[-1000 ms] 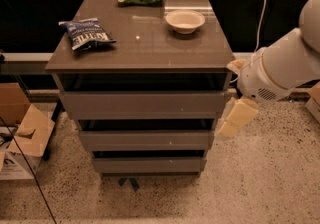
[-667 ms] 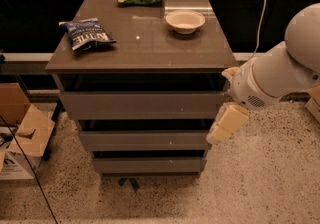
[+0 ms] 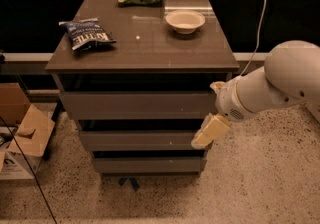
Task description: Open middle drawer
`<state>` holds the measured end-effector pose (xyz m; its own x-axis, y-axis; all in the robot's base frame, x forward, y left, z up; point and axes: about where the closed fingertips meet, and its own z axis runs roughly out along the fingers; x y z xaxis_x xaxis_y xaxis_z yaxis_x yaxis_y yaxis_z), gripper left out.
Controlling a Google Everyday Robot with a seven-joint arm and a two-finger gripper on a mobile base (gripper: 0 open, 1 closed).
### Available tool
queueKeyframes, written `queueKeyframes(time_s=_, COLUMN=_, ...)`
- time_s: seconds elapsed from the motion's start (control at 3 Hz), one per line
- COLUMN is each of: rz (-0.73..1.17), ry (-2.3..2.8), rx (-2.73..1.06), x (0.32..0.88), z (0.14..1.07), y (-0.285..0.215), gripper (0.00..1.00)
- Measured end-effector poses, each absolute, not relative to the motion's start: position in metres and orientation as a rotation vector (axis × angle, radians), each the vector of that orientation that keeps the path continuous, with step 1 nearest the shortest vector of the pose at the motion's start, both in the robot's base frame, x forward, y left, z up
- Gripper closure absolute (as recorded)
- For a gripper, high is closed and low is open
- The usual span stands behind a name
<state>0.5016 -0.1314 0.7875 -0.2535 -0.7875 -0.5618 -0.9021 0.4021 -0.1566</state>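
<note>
While the middle drawer (image 3: 140, 140) sits closed, the cream gripper (image 3: 204, 138) hangs at its front's right end; whether it grasps anything, I cannot tell.

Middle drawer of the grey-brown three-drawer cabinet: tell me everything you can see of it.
The middle drawer shows a plain, flat, handleless grey-brown front, matte like laminate, level, second of three, with a dark gap above it. It looks shut, and its inside is hidden. The robot's cream-coloured gripper hangs at its right end, over the upper corner. Whether they touch cannot be told.
</note>
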Motion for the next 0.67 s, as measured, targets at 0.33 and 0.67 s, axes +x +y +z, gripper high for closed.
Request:
queueKeyframes(time_s=0.33, rz=0.314, ry=2.092, rx=-1.41, x=0.5119, z=0.7618, y=-0.1272, gripper=0.0)
queueKeyframes(time_s=0.67, rz=0.319, ry=2.094, rx=-1.409, x=0.5125, z=0.7592, y=-0.127, gripper=0.0)
